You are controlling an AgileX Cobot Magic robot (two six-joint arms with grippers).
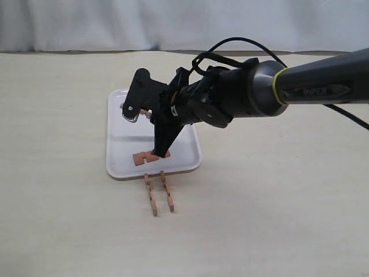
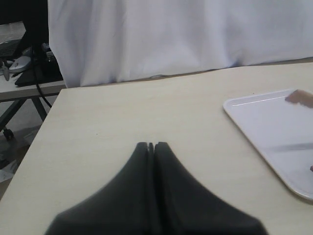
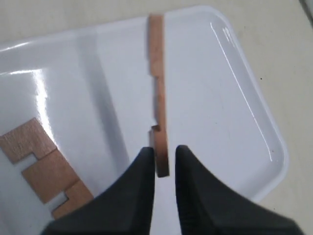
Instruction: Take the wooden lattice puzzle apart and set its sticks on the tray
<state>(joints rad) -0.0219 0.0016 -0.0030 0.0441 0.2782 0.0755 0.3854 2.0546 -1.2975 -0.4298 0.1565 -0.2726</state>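
The right gripper (image 3: pixel 164 149) hangs over the tray (image 3: pixel 220 98) with its fingers only narrowly apart, bracketing one end of an edge-up stick (image 3: pixel 159 88). One finger lies against the wood, while a sliver of white tray shows between the stick and the other finger, so I cannot tell whether the stick is clamped. This stick is up in the air over the tray, notches facing sideways. A flat stick (image 3: pixel 46 166) lies on the tray beside the gripper, notches plain to see. In the exterior view the flat stick (image 1: pixel 151 156) sits just inside the tray's (image 1: pixel 124 144) rim nearest the camera, right by the tip of the right gripper (image 1: pixel 163 147).

Outside the tray, on the table (image 1: pixel 259 219), two loose sticks (image 1: pixel 151 196) lie side by side and roughly parallel, their ends just beside that same rim. No assembled lattice shows.

The left gripper (image 2: pixel 152 145) is pressed fully together with nothing in it, over bare table well apart from the tray (image 2: pixel 274 132)
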